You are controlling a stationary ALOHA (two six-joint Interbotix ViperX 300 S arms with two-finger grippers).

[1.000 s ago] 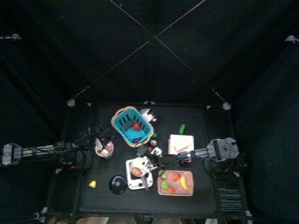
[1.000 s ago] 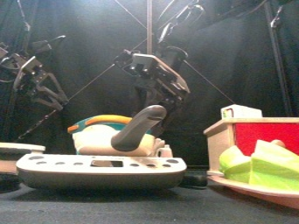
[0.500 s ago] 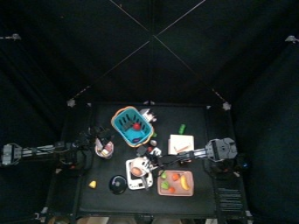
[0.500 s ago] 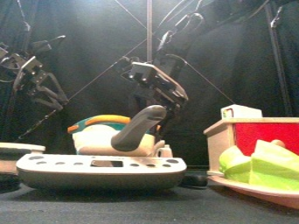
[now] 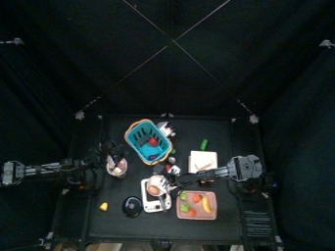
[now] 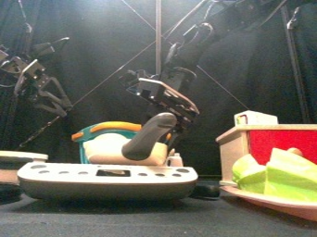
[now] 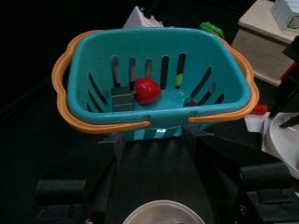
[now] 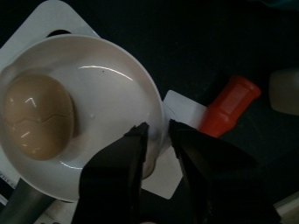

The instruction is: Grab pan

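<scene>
The pan [image 8: 82, 105], a smooth white rounded vessel holding a brown egg-like lump [image 8: 38, 109], sat on a white board [image 5: 156, 193] near the table's front edge and was not yet grasped. The right gripper [image 8: 158, 144] was poised at its rim, jaws parted. The left gripper's jaws were wide open

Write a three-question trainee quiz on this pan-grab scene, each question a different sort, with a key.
1. True or false: the right gripper is above the white pan.
2. What lies in the pan: A a beige egg-like food, B a spoon, C nothing?
3. Fill in: the teal basket holds a small ____ ball.

Key: 1 true. 2 A. 3 red.
</scene>
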